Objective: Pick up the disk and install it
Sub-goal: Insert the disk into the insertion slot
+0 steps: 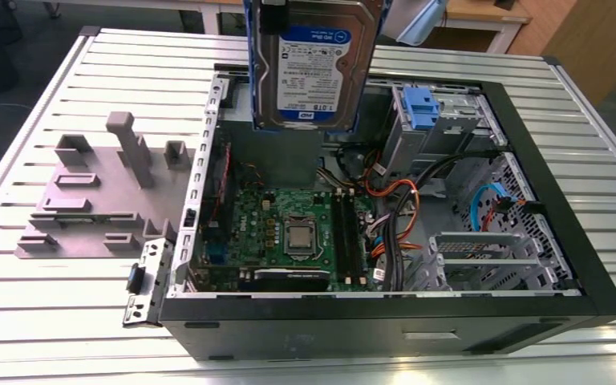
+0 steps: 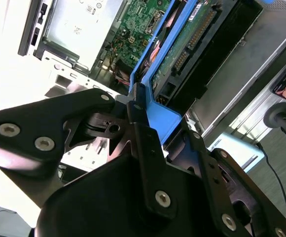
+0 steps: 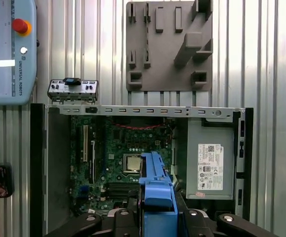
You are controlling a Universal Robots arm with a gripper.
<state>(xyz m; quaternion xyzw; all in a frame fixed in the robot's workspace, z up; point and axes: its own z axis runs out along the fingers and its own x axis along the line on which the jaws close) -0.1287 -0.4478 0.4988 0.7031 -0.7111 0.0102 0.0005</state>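
Note:
The disk [image 1: 314, 68], a silver hard drive with a white-and-blue label in a blue caddy, hangs upright above the rear part of the open computer case [image 1: 549, 208] in the exterior view. My gripper [image 2: 148, 121] is shut on the caddy's end. The second wrist view shows the disk's [image 2: 187, 44] circuit-board side. In the first wrist view the blue caddy [image 3: 155, 190] hangs over the motherboard [image 3: 128, 153], beside the grey power-supply box [image 3: 209, 158].
A drive bay with a blue latch [image 1: 420, 108] sits at the case's far right corner, with orange and blue cables beside it. A grey fixture plate [image 1: 94, 200] lies on the slatted table to the exterior view's left. A teach pendant [image 3: 7, 49] lies near the case.

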